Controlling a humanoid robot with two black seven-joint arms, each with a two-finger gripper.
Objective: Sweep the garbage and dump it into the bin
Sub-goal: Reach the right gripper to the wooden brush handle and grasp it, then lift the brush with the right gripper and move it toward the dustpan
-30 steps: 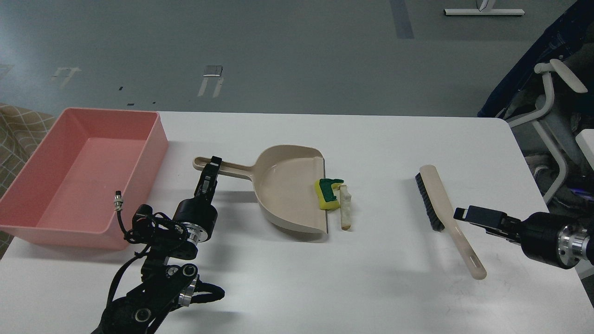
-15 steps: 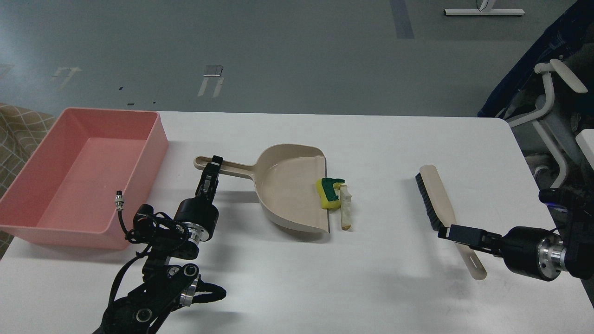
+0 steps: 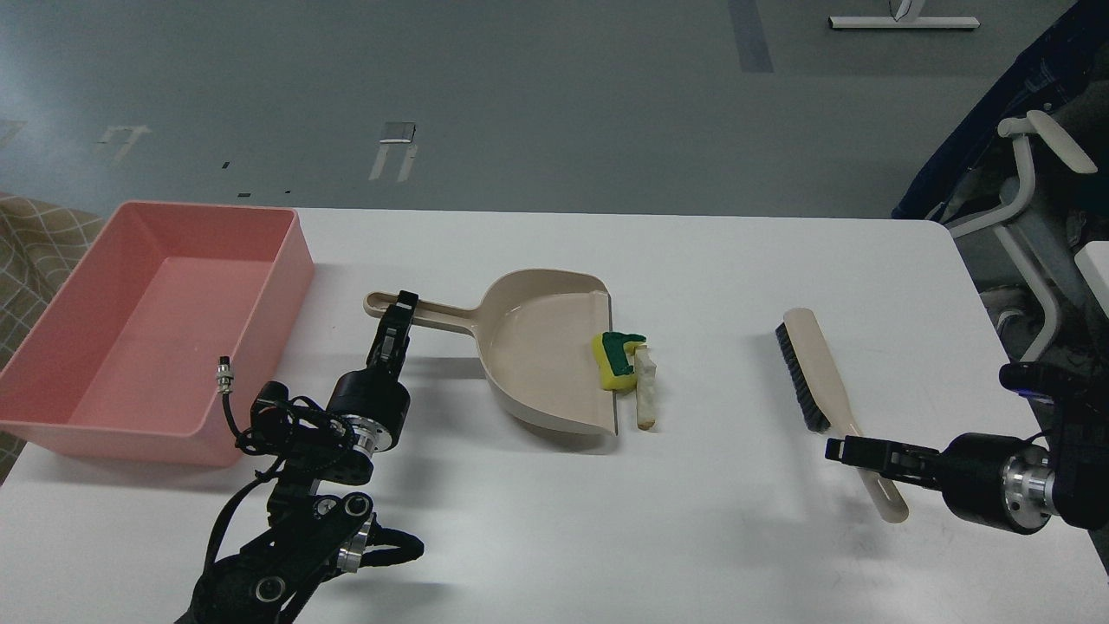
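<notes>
The right gripper (image 3: 836, 449) lies across the brush (image 3: 823, 390) handle's near end, its jaw state unclear; the handle runs diagonally away. The left gripper (image 3: 400, 312) pinches the dustpan handle, the bin (image 3: 52, 416) just to its left.

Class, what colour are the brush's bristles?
Black, on the brush, seen best in the head view.
</notes>
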